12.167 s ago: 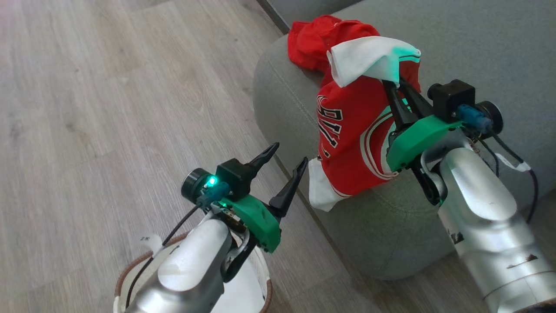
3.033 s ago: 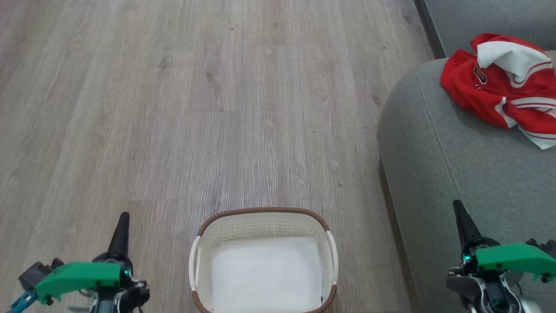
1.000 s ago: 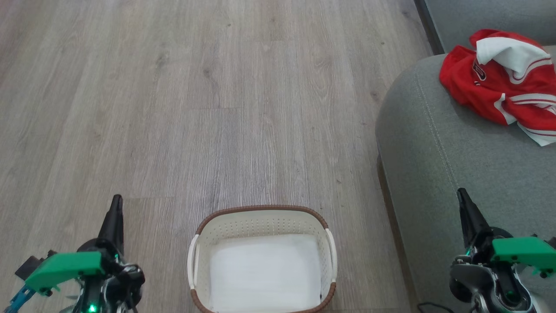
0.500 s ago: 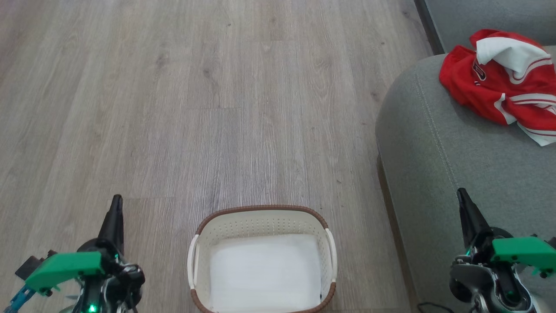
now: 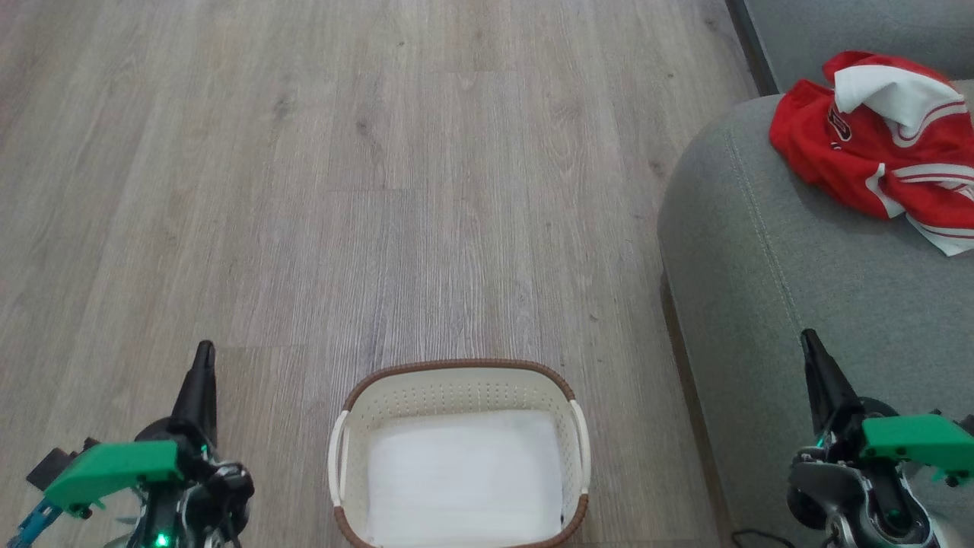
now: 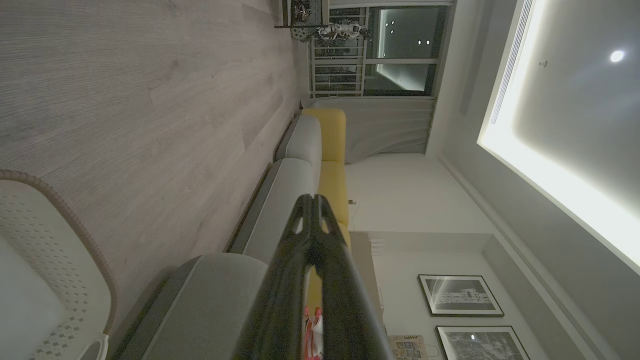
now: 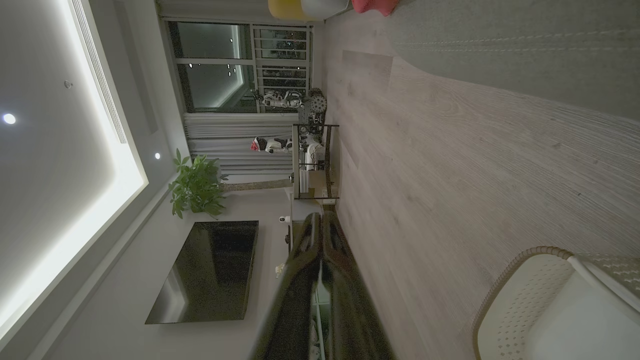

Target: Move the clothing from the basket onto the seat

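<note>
A pale wood-plank floor spreads across the head view. At the bottom middle stands the basket, upright on the floor, with a flat white liner sheet covering its bottom. To the right is the seat, its rounded edge just beside the basket. The clothing lies crumpled on top of the seat at the upper right, red with a white fold uppermost, well apart from the basket. The left gripper points up from the lower left over the floor. The right gripper rises at the lower right over the seat's edge. Each appears as one dark point, and neither touches anything.

In the left wrist view the room lies on its side, floor at the left and a lit ceiling at the right. The left gripper has its two fingers pressed together at the tips, holding nothing. The basket sits at the lower left and the seat beside it. A sliver of the clothing shows through the slit between the fingers. Yellow cushions and framed pictures lie farther off.

The right wrist view is also sideways. The right gripper is closed tip to tip and empty. The basket is at the lower right, the seat along the top, and the clothing at the top edge. A dark screen, a plant and a window stand beyond.
</note>
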Available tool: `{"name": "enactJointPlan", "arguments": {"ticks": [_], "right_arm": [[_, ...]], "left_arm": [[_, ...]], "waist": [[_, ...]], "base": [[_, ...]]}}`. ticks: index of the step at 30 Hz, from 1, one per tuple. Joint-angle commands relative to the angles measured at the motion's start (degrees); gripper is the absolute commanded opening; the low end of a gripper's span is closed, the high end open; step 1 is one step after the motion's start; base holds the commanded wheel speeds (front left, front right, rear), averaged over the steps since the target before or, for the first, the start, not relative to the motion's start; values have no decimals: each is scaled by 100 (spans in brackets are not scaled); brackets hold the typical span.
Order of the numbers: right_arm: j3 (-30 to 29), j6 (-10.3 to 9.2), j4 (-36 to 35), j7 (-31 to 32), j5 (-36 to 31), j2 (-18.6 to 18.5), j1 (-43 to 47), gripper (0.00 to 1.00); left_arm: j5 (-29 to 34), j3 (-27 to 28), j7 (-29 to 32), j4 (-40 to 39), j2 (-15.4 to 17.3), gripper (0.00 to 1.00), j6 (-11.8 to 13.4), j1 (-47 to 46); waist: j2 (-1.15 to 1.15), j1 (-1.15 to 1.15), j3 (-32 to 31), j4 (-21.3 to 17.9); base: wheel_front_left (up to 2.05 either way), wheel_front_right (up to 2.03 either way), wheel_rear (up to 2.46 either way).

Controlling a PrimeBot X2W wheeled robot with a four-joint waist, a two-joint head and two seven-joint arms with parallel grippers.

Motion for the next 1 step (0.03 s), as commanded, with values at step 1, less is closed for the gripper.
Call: {"name": "enactJointPlan", "arguments": {"ticks": [1], "right_arm": [[103,-1,-224,33,34,-19,-299,0]], "left_arm": [[-14,207,44,-207,48,0,-38,-275]], "waist": [[0,0,0,0]], "base": [[0,0,0]]}}
